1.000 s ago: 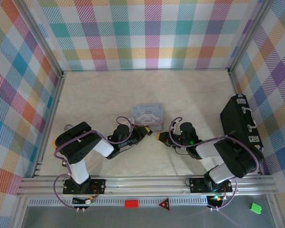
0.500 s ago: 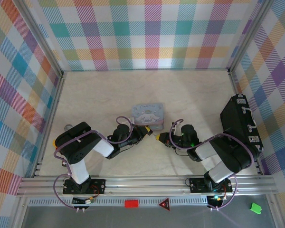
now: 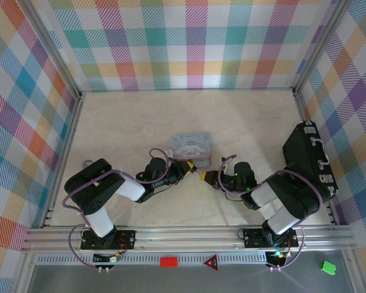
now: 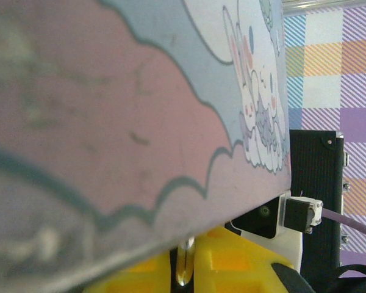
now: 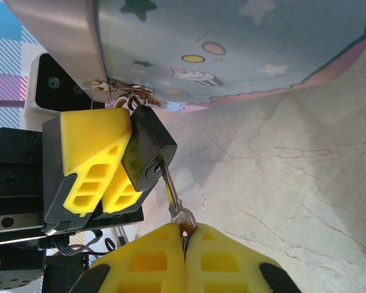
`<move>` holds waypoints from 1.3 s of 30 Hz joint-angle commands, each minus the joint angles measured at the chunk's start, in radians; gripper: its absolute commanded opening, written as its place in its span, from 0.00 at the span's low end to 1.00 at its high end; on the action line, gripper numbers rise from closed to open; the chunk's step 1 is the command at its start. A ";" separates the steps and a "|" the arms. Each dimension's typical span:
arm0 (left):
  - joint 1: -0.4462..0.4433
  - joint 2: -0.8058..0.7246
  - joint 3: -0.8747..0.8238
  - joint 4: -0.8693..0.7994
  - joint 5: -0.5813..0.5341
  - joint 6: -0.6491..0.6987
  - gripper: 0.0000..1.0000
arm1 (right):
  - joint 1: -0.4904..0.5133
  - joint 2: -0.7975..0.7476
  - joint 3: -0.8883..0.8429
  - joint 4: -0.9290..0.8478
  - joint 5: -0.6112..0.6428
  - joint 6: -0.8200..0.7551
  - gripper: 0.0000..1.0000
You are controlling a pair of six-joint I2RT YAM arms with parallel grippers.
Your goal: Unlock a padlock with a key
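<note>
Top view: L gripper and R gripper meet tip to tip just in front of the pale blue-pink cartoon-printed tin box, mid-table.

L wrist: tin lid v. close. Yellow fingers narrow, w/ a silvery sliver between them; can't tell what it is.

R wrist: small black squarish padlock hangs by its silvery shackle from the tin's hasp ring, body clamped in the L gripper. Thin grey metal key has its blade in the keyhole & its bow pinched tight in the R gripper.
</note>
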 commanded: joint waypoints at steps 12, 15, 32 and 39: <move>-0.008 -0.041 0.031 0.044 0.038 -0.032 0.08 | 0.018 -0.013 -0.024 0.086 0.017 -0.024 0.00; -0.008 -0.045 0.029 0.043 0.038 -0.034 0.08 | 0.022 -0.014 -0.021 0.091 0.017 -0.023 0.00; -0.007 -0.062 0.023 0.052 0.045 -0.047 0.08 | 0.028 -0.017 -0.021 0.077 0.040 -0.032 0.00; -0.010 -0.081 0.017 0.046 0.046 -0.046 0.08 | 0.027 0.004 -0.013 0.101 0.043 -0.023 0.00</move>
